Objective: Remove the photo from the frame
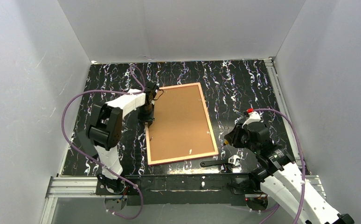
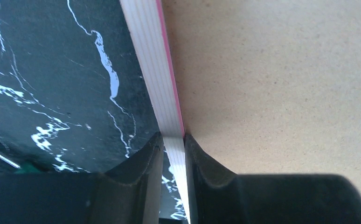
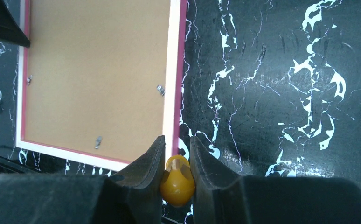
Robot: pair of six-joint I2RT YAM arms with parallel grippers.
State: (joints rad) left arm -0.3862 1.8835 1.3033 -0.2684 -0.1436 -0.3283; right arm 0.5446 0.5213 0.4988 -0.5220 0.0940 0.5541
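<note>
Black white-veined tabletop [image 1: 244,88] carries the frame [image 1: 210,122], flat and face down at centre, long side running away from the arm bases. Brown fibreboard back panel [image 1: 178,123] sits inside the pink-red border, with small metal clips [image 3: 160,89] along its edges. The photo can't be seen, as the panel covers the frame's contents.

Left arm [image 1: 108,126] reaches forward with its elbow raised and its wrist bent down at the frame's left edge. Left gripper [image 2: 173,142] straddles that edge, one finger on the tabletop side and one on the panel side, closed onto the white ribbed rail.

Right arm [image 1: 286,177] comes in from the near right. Right gripper [image 3: 177,140] is over bare tabletop just right of the frame's near right corner, clamped on a small yellow-orange rounded piece [image 3: 177,184].

A black tool [image 1: 213,163] lies on the tabletop near that corner.
</note>
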